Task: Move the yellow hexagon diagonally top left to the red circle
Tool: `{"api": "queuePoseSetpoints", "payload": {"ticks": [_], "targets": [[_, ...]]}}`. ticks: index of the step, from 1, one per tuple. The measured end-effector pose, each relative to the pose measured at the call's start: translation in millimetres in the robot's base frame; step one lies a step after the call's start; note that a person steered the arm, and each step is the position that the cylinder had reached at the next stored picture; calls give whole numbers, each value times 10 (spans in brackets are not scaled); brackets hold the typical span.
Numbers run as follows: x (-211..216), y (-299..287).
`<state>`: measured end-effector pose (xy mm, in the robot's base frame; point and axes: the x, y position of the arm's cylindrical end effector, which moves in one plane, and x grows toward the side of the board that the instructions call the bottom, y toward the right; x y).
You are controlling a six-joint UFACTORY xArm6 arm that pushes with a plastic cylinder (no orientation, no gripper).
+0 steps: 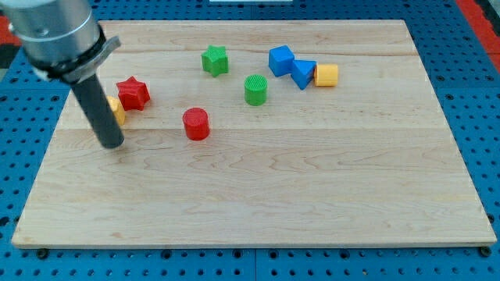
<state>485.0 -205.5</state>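
Wooden board (312, 195) over blue pegboard: the yellow hexagon (118, 110), mostly hidden behind my rod, sits touching the red star (133, 93), left of the red circle (196, 123). My tip (113, 144) rests just below it; no pincer here

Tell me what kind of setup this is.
Likely a lab tabletop pushing rig: a wooden board on blue perforated base, small coloured blocks like the red circle, my tip beside them.
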Motion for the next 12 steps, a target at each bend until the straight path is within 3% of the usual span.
{"api": "queuePoseSetpoints", "payload": {"ticks": [1,2,4,5,9,11,12], "targets": [[-134,-585],[-349,-736],[-417,-42],[-423,-61],[-456,-996],[-534,-860],[-534,-377]]}}
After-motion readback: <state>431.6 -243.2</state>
